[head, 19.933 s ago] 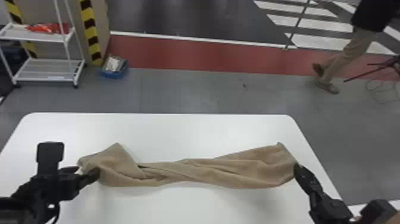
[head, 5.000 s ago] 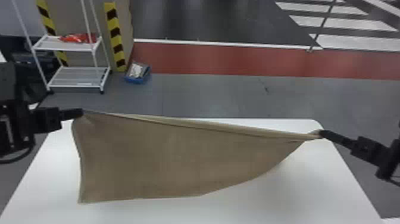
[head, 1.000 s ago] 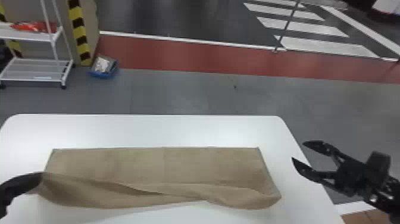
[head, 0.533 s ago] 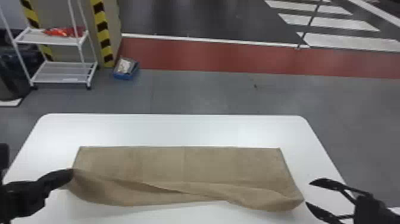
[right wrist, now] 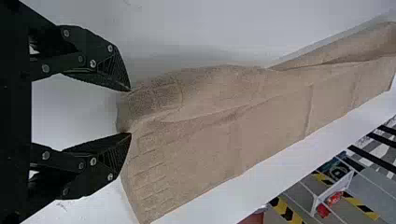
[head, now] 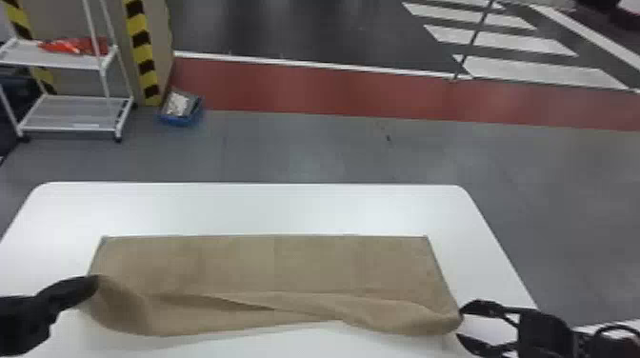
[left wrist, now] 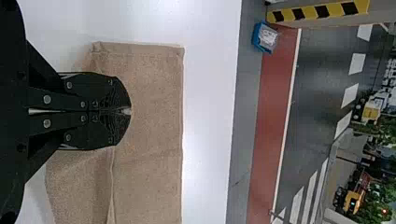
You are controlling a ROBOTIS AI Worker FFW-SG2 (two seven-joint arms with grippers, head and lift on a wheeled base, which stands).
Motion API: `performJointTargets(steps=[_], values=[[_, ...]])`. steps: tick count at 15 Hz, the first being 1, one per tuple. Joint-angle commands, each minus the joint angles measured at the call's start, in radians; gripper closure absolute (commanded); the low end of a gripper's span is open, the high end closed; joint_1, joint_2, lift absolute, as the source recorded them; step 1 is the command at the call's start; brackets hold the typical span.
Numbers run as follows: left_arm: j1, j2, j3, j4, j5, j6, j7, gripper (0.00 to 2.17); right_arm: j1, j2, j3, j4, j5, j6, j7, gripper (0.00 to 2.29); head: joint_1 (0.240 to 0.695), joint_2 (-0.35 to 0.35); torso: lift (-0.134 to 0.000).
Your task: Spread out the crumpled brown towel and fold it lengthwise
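Now brown towel (head: pixel 309 266) on white table (head: pixel 252 207), laid out lengthwise, far edge straight, near side rumpled; left gripper (head: pixel 96 280) pressed together, pinching towel's left end; right gripper (head: pixel 460 323) with fingers (right wrist: pixel 116 74) spread at towel's right near corner

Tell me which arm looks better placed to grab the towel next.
Probably the right: its gripper is open, with its fingertips right by the near corner of the towel's right end. The left gripper is shut on the left end, so it looks occupied.
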Motion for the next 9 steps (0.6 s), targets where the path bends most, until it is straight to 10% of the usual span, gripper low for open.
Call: performJointTargets(steps=[1, 9], values=[[0.009, 0.0, 0.017, -0.008, 0.002, 0.0, -0.004, 1.39, 0.008, 0.011, -0.001, -0.028, -0.011, 0.01, 0.013, 0.65, 0.695, -0.202, 0.0], [0.003, 0.0, 0.002, -0.002, 0.005, 0.0, -0.006, 1.39, -0.039, 0.008, 0.026, 0.003, 0.062, 0.123, -0.053, 0.74, 0.695, -0.204, 0.0]])
